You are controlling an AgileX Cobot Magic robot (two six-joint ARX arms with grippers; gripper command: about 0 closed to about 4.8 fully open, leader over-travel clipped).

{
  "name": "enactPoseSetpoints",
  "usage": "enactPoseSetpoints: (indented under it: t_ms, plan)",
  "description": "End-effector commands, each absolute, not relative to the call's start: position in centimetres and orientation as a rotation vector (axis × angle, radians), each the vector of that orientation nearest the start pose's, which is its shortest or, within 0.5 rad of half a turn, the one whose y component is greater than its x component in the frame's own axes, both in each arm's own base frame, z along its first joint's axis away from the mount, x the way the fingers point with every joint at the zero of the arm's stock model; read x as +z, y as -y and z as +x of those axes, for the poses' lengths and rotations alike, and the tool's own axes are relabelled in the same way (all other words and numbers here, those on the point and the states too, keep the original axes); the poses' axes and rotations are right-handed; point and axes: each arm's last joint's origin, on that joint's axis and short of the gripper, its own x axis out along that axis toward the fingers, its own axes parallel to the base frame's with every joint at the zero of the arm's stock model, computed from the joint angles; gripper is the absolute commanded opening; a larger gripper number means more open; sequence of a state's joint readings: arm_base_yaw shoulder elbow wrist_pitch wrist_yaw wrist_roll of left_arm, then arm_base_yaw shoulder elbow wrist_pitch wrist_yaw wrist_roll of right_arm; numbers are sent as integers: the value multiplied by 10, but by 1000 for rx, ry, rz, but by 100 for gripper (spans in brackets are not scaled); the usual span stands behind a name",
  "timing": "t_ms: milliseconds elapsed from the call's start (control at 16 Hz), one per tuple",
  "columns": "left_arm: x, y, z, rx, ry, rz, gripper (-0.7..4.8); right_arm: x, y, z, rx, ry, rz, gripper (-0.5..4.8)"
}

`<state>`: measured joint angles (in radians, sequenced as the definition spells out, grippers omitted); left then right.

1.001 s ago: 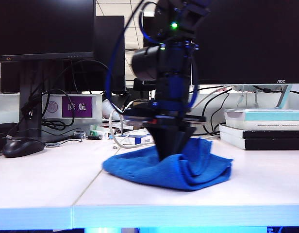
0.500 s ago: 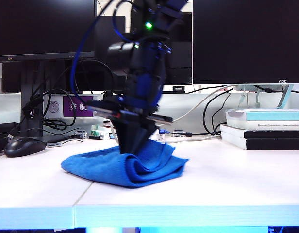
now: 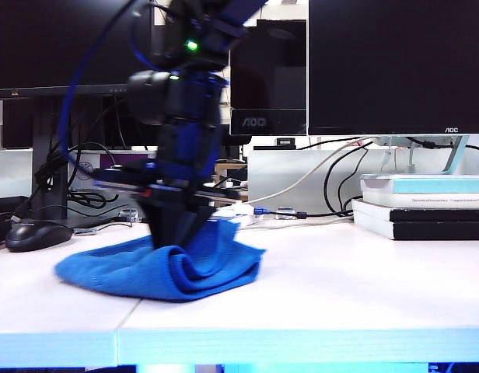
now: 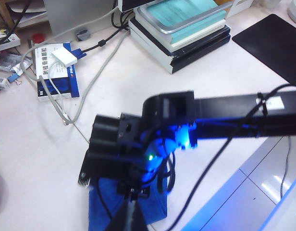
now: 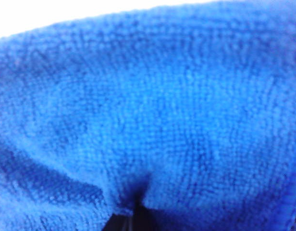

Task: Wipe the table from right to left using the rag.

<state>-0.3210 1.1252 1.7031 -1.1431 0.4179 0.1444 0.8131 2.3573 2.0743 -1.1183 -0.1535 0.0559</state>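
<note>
Fuzzy blue rag [image 3: 158, 268] bunched on matte table [image 3: 340, 287], right tool [image 3: 173, 233] pinching it, left tool unseen.

Standing along the back: dark monitors [image 3: 395, 66] above tangled cables [image 3: 333, 167]. Lying stacked at right, books [image 3: 422, 206]. Resting at left, a black mouse [image 3: 37, 235].

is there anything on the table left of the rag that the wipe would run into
The black mouse lies on the table near its left edge, in line with the rag, with bare desk between them. The right tool, shut on the rag, could reach it if the stroke runs to the edge. The left tool is not in view.
</note>
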Motion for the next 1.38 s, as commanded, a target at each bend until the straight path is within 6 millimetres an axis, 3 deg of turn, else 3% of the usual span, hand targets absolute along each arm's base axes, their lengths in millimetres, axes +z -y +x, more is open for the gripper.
enactPoseSetpoints:
  t_ms: [63,375,938,1376]
  plan:
    - [477,60,144,-761,-513,112,-5,172,-370,310,826,-1379,-431,-1]
    - [476,60,143,-761,-526,111,-5,178,-377,311,834,-1332,-398,-1]
    - [473,59,141,-758,-567,109,-5,169,-396,320,876,-1339,-277,-1]
    - [472,59,140,-743,-585,113,-5,159,-434,298,961,-1311,-284,-1]
